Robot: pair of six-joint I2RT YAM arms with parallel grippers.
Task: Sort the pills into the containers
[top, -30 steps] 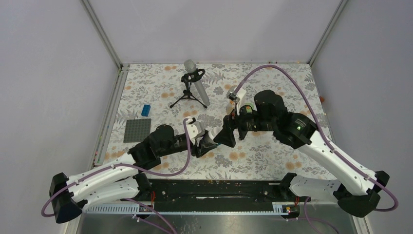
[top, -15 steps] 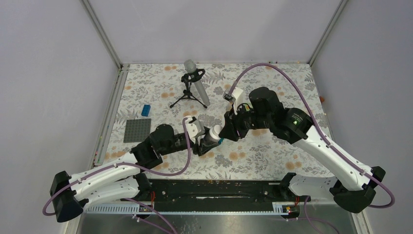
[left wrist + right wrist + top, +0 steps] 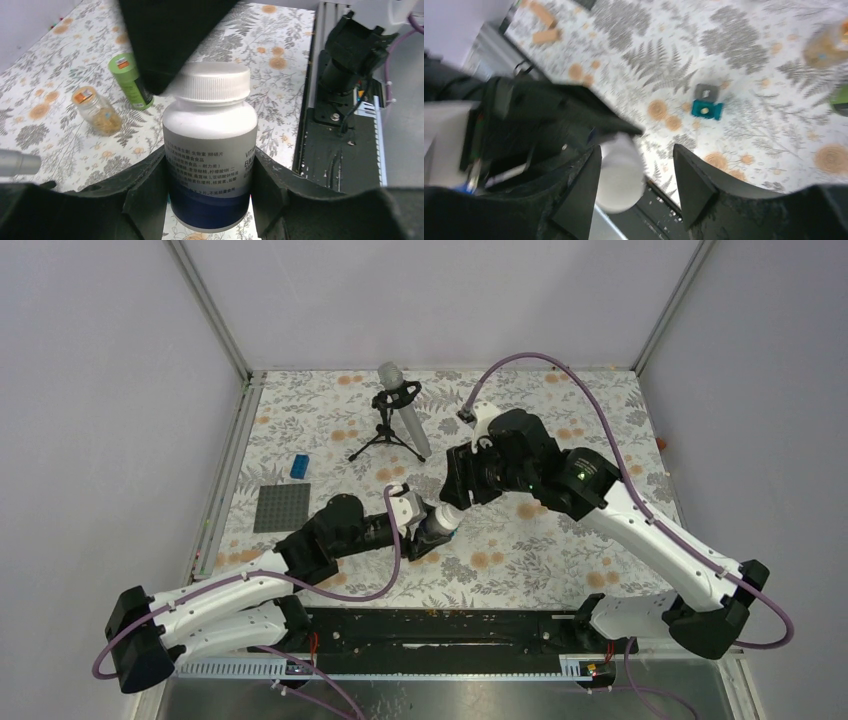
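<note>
Bench [image 3: 320,410]: covered in a print of grey ferns and orange flowers, with a metal rail down its left side.
Far middle: a grey microphone [image 3: 403,410] tilted on a small black tripod.
Left side: a small blue block [image 3: 299,466]; nearer the arms and apart from it lies a flat dark grey plate [image 3: 281,507].
Centre: a green bottle [image 3: 131,80] stands near a glass jar [image 3: 97,111] of amber pills.
Alone on the print: a small teal and grey piece [image 3: 707,102].
By one edge: two tan blocks [image 3: 546,36], close together.
</note>
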